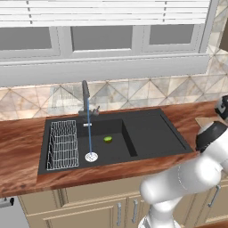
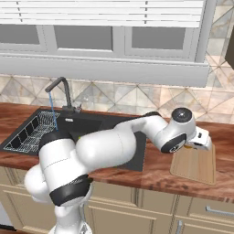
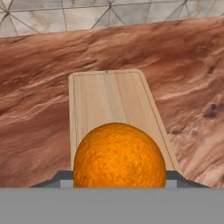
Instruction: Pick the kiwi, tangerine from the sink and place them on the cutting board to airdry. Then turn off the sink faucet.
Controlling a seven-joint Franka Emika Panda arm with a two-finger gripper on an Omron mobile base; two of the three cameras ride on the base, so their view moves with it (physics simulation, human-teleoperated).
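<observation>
The bright orange tangerine [image 3: 119, 155] is held clamped in the narrowly parted gripper [image 2: 197, 145] above the pale tan wooden cutting board [image 3: 109, 98], unreleased, while the lime-green kiwi [image 1: 107, 139] remains in the black sink [image 1: 147, 133] and the dark faucet [image 1: 85, 95] is left running.

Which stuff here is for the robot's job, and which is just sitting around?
For the job:
- tangerine, held in the hand above the cutting board
- kiwi, in the sink
- sink faucet, water running

Just sitting around:
- wire rack
- wood counter
- window blinds
</observation>
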